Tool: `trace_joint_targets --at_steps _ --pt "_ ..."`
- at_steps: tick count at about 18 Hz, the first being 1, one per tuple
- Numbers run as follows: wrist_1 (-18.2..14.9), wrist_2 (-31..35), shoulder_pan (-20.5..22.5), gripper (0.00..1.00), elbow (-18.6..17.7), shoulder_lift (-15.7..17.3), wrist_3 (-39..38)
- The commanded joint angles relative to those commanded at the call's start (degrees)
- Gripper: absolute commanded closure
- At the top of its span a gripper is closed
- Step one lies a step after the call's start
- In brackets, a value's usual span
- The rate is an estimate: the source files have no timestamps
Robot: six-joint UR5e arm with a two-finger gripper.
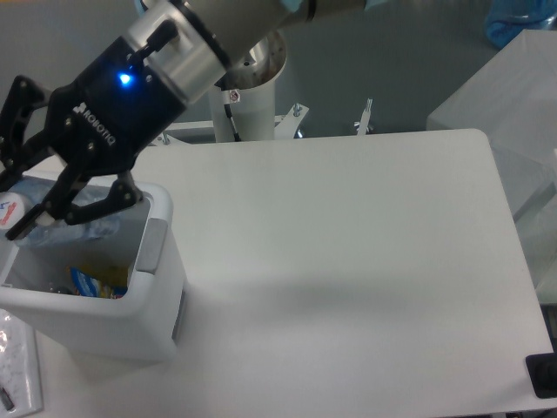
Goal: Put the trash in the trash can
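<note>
The white trash can (pixel 104 324) stands at the table's left edge with its top open and a grey panel (pixel 154 247) on its right side. My black gripper (pixel 10 205) hangs over its opening, tilted down to the left. Its fingers stand on either side of the clear water bottle (pixel 78 218), whose red-and-white label shows at the far left edge. The bottle lies level with the rim, held above the inside of the can. The translucent whitish wrapper (pixel 17 361) lies on the table at the can's front left, partly cut off by the frame.
Yellow and blue packaging (pixel 100 280) lies at the bottom of the can. The arm's white pedestal (pixel 252 96) stands behind the table. A black object (pixel 543 376) sits at the front right corner. A translucent covered shape (pixel 513 96) stands at the right.
</note>
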Motion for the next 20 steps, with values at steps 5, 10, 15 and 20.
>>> trace_joint_targets --at_steps 5,10,15,20 --pt "0.0 0.3 -0.7 0.08 -2.4 -0.2 4.5" --pt "-0.1 0.4 -0.6 0.00 -5.3 -0.4 6.5" --pt "-0.1 2.3 5.6 0.00 -6.4 -1.5 6.8" --pt "0.2 6.4 15.9 0.00 -8.4 -2.0 10.8"
